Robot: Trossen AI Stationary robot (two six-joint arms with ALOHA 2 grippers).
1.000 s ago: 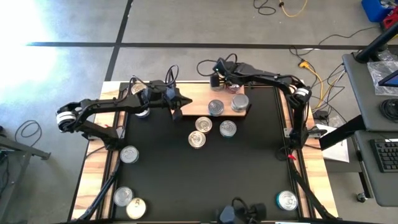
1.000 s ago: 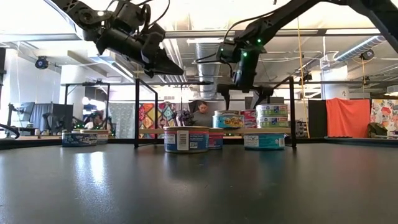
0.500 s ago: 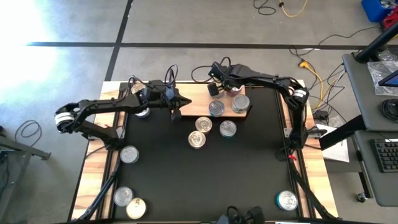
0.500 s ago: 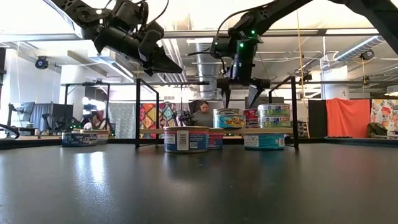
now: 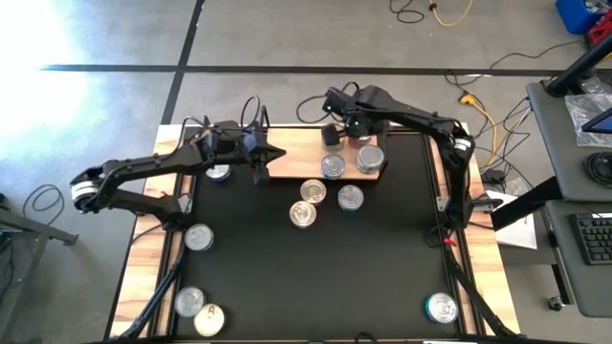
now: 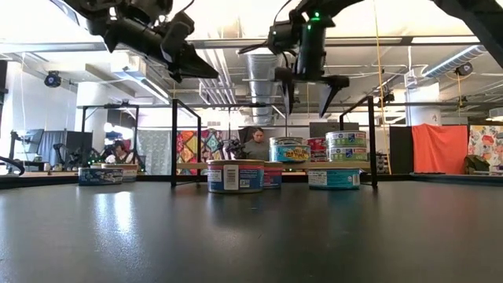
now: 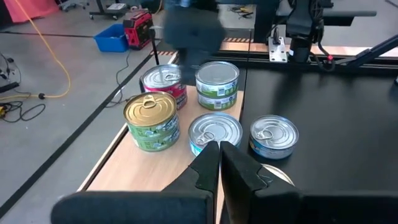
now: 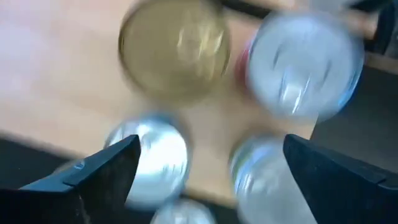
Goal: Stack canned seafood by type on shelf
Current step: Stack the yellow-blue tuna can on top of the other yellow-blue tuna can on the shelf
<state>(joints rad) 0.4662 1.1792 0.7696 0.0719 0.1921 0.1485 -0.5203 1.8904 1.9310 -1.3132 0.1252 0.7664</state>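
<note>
Since a second ago, right hand [image 6: 308,85] risen from just above the shelf tins to well clear of them, fingers spread wide and holding nothing; left hand [image 6: 206,72] drawn up and back toward my left side, fingers pressed together, also holding nothing. Item: shelf [image 5: 292,158], a light-wood board with black wire posts, lying along the far edge of the black desk [image 5: 316,277]. Item: tins on the shelf, seen from my left wrist: one gold-lidded tin [image 7: 151,118] with a green label, stacked on another; one silver-lidded tin with a red side [image 7: 164,84]; one green-labelled stack of two [image 7: 217,84]; one silver-lidded tin [image 7: 215,132] near the shelf's front edge. My right wrist view looks straight down on the same group, blurred; I make out a gold lid and three silver lids between my own two fingers. Item: loose tins on the desk just in front of the shelf, three, close together [image 5: 313,191] [image 5: 350,198] [image 5: 303,214]. Item: one tin [image 5: 198,237] by the left edge of the desk; two tins, one silver [image 5: 188,302] and one gold [image 5: 209,319], touching at the near left corner; one tin [image 5: 441,308] at the near right corner. Item: one more tin [image 5: 218,172] beneath my left arm, partly hidden. Background, low view: a person [image 6: 254,145] beyond the desk.
</note>
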